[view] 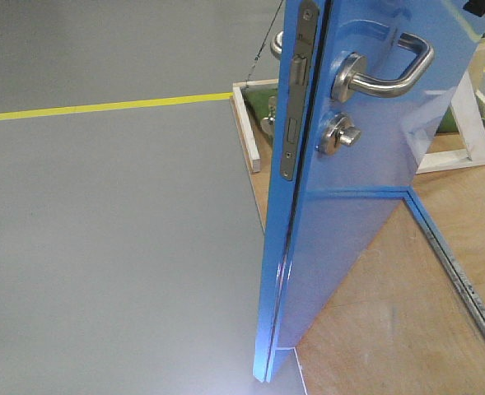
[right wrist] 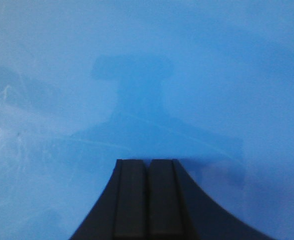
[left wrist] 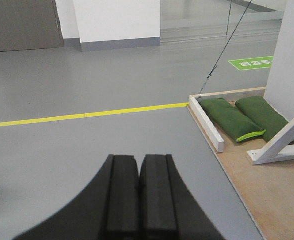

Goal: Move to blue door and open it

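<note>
While the blue door point(view: 349, 230) stands partly open, edge-on at the left edge of the plywood platform point(view: 407, 329), the step in hand is judged to be pushing it wider.

Right gripper point(right wrist: 147, 162): jaws clenched, empty, held close to the blue panel; contact cannot be told.

Left gripper point(left wrist: 139, 160): jaws clenched, empty, aimed over grey floor.

Pressure is best applied squarely and slowly, near the handle point(view: 390, 70), so slipping is avoided.

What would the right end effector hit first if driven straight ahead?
The blue door: its glossy face fills the right wrist view past the shut right end effector. Seemingly close, though depth is unclear.
</note>
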